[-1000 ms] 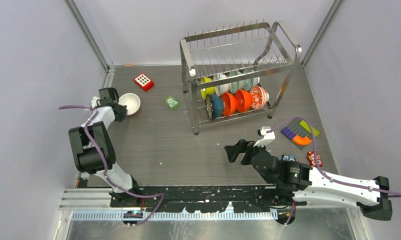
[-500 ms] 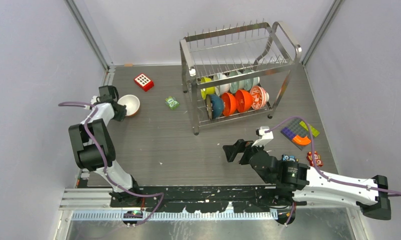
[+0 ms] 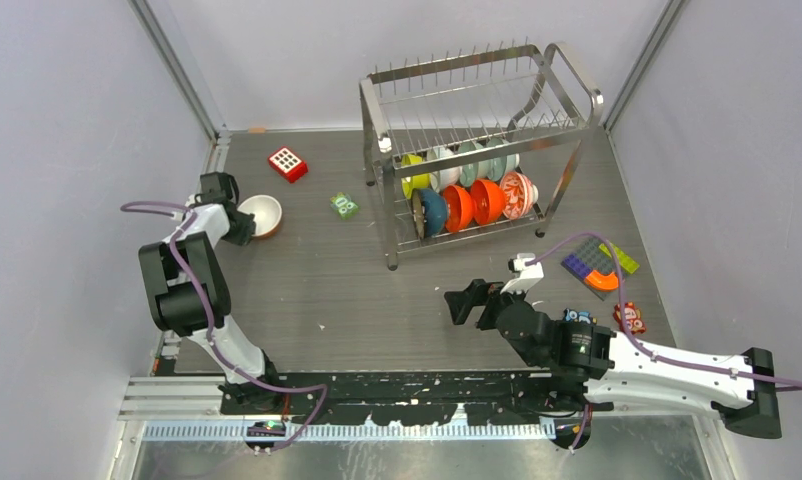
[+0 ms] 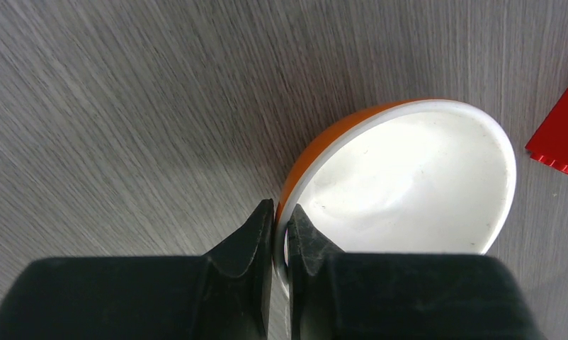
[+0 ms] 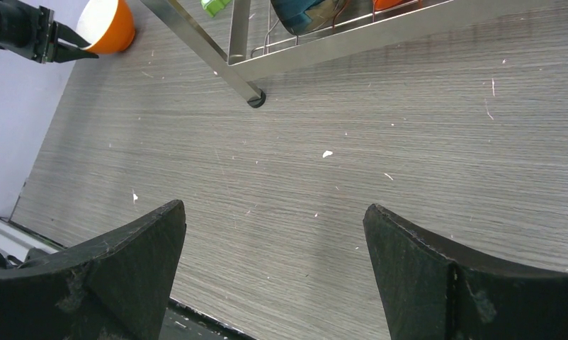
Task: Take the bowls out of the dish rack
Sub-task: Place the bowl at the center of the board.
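My left gripper pinches the bowl by its rim; my right gripper gapes, empty. Pulling back unreleased would tip the bowl.

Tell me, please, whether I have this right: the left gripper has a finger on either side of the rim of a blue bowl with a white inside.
Not quite: the bowl is orange outside, not blue, as the left wrist view shows. The rest holds: it is white inside, and the left gripper has a finger on either side of its rim.
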